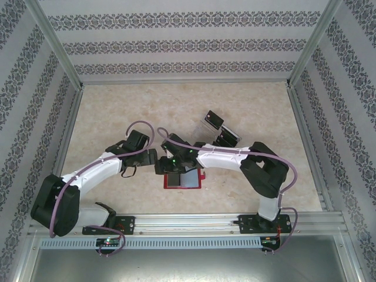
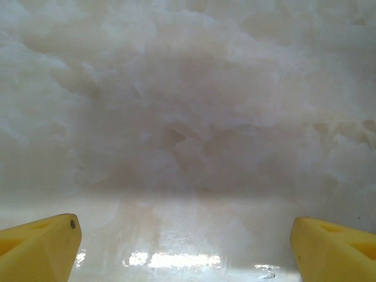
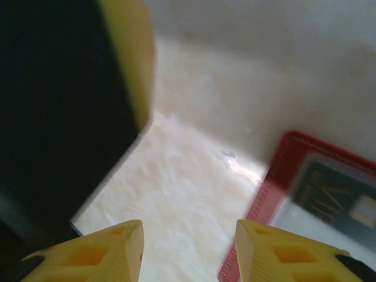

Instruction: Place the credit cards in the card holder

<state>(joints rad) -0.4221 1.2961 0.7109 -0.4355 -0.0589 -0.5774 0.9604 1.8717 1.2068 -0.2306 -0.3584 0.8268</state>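
Top external: one card holder point(image 1: 182, 179), two credit cards point(image 1: 213, 121) beyond, left claw point(image 2: 185, 235) and right claw point(image 3: 188, 235) both apart.

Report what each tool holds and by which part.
Nothing is held: the left tool and the right tool both stand open, with bare table in the gap.

White-black arms point(image 1: 94, 170), perhaps purple cables point(image 1: 141, 125), yellow pincer fingers point(image 2: 41, 247)

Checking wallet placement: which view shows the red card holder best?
Top external: the card holder lies open on the table, nearly whole. The right wrist view catches one red stitched edge and a pocket, blurred, cut off.
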